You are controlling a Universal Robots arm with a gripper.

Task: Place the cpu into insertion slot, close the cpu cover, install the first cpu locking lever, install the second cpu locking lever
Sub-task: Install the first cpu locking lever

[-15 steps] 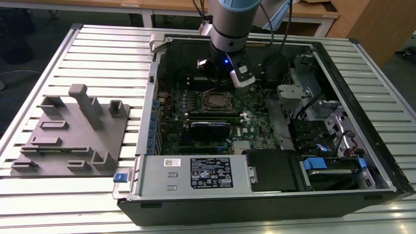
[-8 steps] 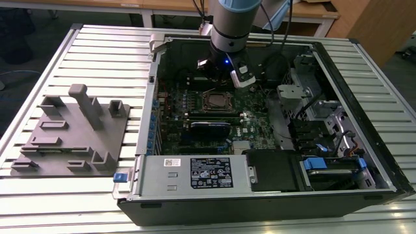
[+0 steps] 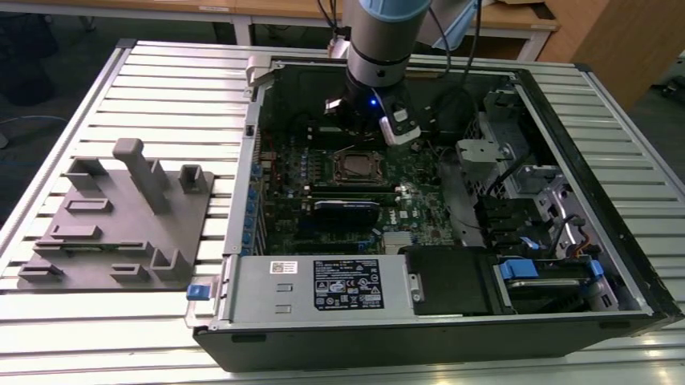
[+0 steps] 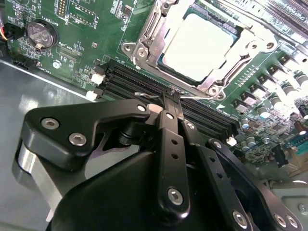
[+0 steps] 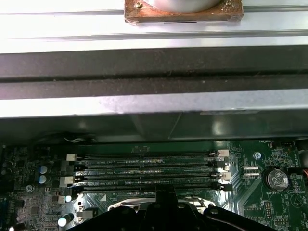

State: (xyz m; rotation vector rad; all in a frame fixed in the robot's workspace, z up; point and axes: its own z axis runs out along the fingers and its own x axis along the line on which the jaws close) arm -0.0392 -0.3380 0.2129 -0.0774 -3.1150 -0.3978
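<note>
In the second wrist view the cpu (image 4: 199, 41) lies flat in the insertion slot (image 4: 131, 48), its pale silver face showing through the window of the cpu cover (image 4: 148, 30), which lies down over it. A thin silvery locking lever (image 4: 144, 94) runs along the socket's edge next to the black memory slots. My gripper (image 4: 171, 97) is shut, its black fingertips pressed together right at this lever. In the exterior view the gripper (image 3: 364, 140) hangs just behind the socket (image 3: 358, 168) inside the open computer case.
Long black memory slots (image 5: 147, 168) lie between the socket and the case wall (image 5: 154, 106). A coin battery (image 5: 276, 179) sits on the green board. A grey fixture block (image 3: 118, 216) stands on the slatted table at the exterior view's left. Drive bays (image 3: 535, 208) fill the case's right side.
</note>
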